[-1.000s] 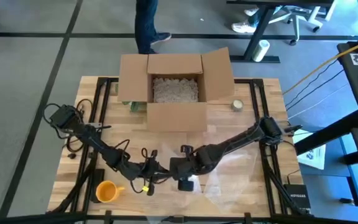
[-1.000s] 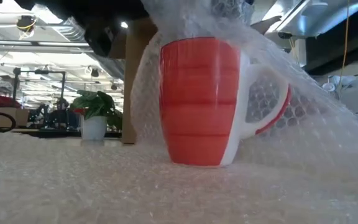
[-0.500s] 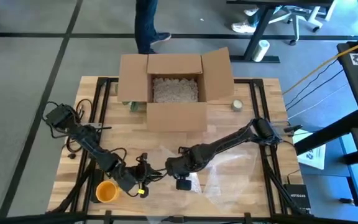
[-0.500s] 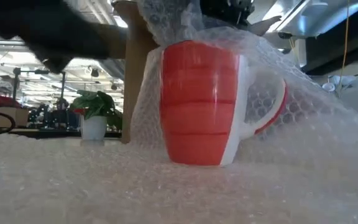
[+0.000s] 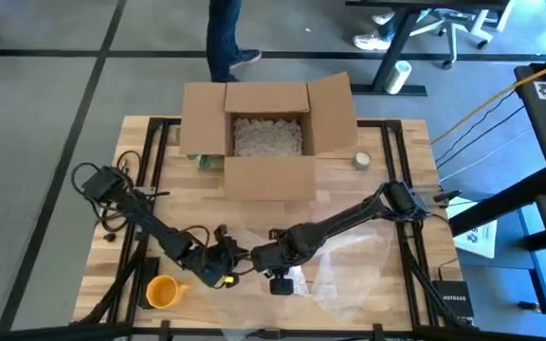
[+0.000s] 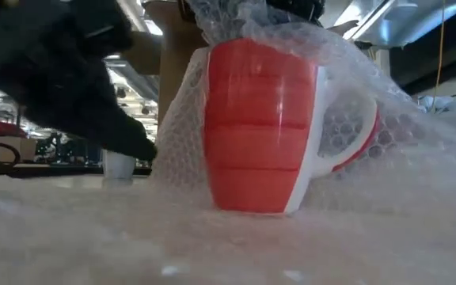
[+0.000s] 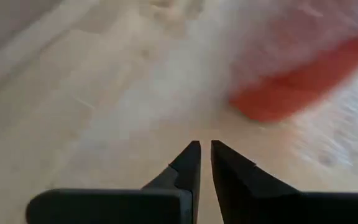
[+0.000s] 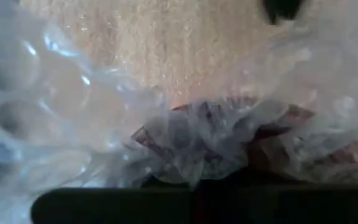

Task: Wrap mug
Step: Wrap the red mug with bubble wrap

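While the big cardboard box [image 5: 268, 137] sits open at twelve o'clock on the wooden table [image 5: 401, 223], both arms meet low down near six. Bubble wrap [image 6: 386, 150] lies over the red mug [image 6: 256, 127], which stands upright on more wrap. The right gripper [image 5: 275, 260] hangs above the mug with wrap bunched at its fingers; I cannot tell if they pinch it. The left gripper [image 7: 204, 163] has its fingers nearly together, holding nothing, just beside the mug. An orange cup [image 5: 163, 292] sits at seven o'clock.

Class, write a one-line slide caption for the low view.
Red mug draped in bubble wrap, a dark arm beside it.
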